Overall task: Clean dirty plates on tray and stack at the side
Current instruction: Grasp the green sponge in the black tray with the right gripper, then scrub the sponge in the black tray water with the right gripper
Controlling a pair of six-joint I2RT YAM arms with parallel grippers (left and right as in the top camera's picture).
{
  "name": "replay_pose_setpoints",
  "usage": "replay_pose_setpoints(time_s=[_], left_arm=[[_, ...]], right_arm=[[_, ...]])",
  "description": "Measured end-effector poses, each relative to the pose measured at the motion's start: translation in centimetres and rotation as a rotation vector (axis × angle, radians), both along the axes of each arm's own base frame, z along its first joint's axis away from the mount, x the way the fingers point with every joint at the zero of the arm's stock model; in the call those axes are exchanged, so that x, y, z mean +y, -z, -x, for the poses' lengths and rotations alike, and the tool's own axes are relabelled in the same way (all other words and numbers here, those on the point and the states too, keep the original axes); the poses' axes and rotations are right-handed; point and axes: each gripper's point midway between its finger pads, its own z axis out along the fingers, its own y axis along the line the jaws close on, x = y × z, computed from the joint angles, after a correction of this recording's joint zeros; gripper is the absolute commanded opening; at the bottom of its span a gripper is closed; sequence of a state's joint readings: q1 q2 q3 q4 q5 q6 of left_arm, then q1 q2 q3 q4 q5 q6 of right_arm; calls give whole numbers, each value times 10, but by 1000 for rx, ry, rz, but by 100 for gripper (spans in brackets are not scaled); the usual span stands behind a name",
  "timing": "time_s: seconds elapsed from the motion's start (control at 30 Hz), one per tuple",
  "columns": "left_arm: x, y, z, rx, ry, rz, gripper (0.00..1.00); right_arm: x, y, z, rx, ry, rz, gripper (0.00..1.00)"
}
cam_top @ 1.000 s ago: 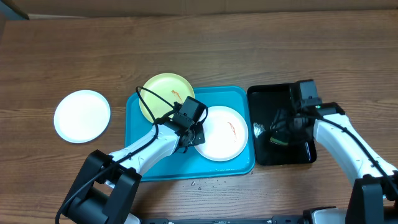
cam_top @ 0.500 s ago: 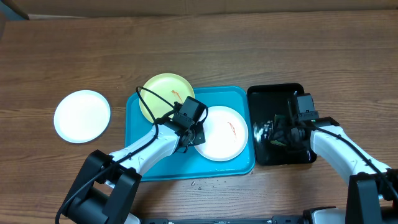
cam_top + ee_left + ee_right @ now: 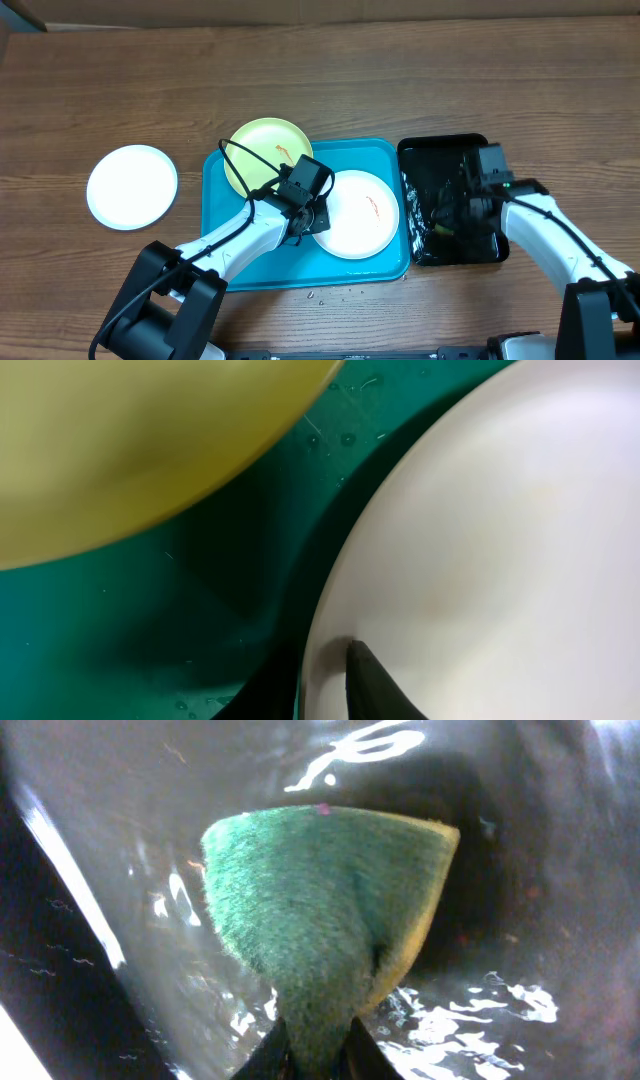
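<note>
The turquoise tray (image 3: pixel 235 262) has the black tray (image 3: pixel 440 152) just beside it at three o'clock. On the turquoise one lie a yellow-green plate (image 3: pixel 262 150), overhanging at eleven, and a smeared white plate (image 3: pixel 360 225) toward three. A clean white plate (image 3: pixel 132 186) rests well apart at nine. The left gripper (image 3: pixel 308 218) seems part open astride the smeared plate's nine o'clock rim — the wrist view is tight. The right gripper (image 3: pixel 448 218) pinches a green sponge (image 3: pixel 320 910) in the black tray — the smeared plate lies at its nine o'clock.
</note>
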State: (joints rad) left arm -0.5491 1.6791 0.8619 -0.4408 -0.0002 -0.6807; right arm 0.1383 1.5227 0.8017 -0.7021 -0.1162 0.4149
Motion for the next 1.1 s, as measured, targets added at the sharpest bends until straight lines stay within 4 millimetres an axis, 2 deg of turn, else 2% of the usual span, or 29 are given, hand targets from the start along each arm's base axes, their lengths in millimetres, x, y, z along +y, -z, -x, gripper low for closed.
replay_pose_setpoints(time_s=[0.1, 0.17, 0.33, 0.53, 0.93, 0.97, 1.03, 1.07, 1.1], left_arm=[[-1, 0, 0, 2, 1, 3, 23], [-1, 0, 0, 1, 1, 3, 25], [-1, 0, 0, 1, 1, 3, 25], [-1, 0, 0, 1, 1, 4, 26], [-1, 0, 0, -1, 1, 4, 24], [-1, 0, 0, -1, 1, 4, 24], [-1, 0, 0, -1, 1, 4, 23], [-1, 0, 0, -1, 1, 4, 22], [-1, 0, 0, -1, 1, 4, 22]], right_arm=[[3, -17, -17, -48, -18, -6, 54], [1, -19, -24, -72, -16, 7, 58], [-10, -20, -32, -110, -1, 75, 59], [-12, -25, -59, -238, 13, 89, 64], [-14, 0, -53, -243, 16, 90, 63], [-14, 3, -52, -234, 15, 91, 61], [-14, 11, -50, -216, 13, 91, 42], [-13, 13, -50, -214, 12, 89, 37], [-12, 13, -51, -216, 12, 86, 37]])
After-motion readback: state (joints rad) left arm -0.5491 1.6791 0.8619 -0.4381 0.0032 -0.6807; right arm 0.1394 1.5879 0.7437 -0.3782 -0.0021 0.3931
